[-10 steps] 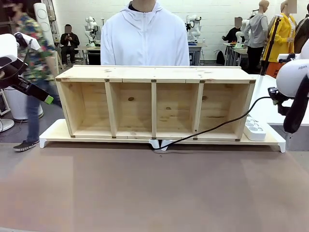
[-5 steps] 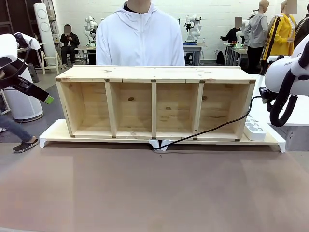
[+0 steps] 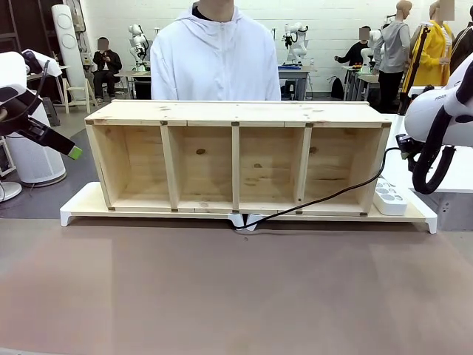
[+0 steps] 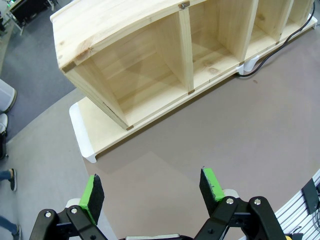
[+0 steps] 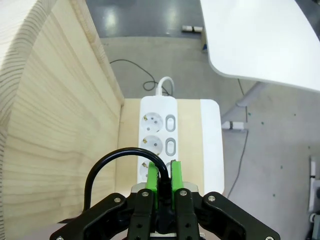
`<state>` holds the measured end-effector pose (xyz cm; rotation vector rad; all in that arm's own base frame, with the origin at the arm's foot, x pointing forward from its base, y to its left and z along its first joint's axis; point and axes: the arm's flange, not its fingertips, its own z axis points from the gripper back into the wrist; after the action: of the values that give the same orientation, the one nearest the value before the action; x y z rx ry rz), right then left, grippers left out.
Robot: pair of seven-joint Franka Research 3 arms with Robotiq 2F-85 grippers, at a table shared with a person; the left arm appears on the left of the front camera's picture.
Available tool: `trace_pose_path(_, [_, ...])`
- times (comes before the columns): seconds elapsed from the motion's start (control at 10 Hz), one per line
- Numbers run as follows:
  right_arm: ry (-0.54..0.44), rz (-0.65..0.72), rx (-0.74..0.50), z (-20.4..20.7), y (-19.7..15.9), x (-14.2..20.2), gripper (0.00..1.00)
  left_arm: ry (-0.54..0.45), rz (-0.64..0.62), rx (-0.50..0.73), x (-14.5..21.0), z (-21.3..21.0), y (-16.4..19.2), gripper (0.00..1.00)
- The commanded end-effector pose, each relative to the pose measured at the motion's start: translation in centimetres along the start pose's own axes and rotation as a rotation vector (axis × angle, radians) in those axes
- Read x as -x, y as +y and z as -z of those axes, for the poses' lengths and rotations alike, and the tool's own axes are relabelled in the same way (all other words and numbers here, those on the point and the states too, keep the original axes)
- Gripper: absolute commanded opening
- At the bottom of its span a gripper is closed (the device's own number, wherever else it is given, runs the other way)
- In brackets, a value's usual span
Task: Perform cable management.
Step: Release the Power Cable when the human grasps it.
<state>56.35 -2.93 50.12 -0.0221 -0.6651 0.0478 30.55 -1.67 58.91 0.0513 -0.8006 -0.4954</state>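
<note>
The cable [image 5: 102,165] is being held by the right tool [image 5: 164,172]. Its green pads are being squeezed tight on the cable's end, right over the white power strip [image 5: 159,125]. The plug is not being kept in a socket.

In the front view, the cable is being stretched from the 6 o'clock side of the wooden shelf [image 3: 236,112] up to its 3 o'clock end. One second ago the right arm was being hung farther out toward 3 o'clock. Now it is being kept closer to the shelf, and the cable end is being carried along. This likely means the cable is being gathered toward the strip.

The left tool [image 4: 152,192] is being held wide and empty over the desk [image 3: 236,296], at the shelf's 9 o'clock side
</note>
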Motion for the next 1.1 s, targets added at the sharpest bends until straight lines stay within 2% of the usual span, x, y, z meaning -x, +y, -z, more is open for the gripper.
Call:
trace_pose_path(0.0, [-0.004,0.004,0.003,-0.13,-0.01,-0.11,0.13,0.001,-0.005,0.003,0.03,0.00,0.05,1.00])
trace_pose_path(1.0, [-0.004,0.004,0.003,-0.13,-0.01,-0.11,0.13,0.001,-0.005,0.003,0.03,0.00,0.05,1.00])
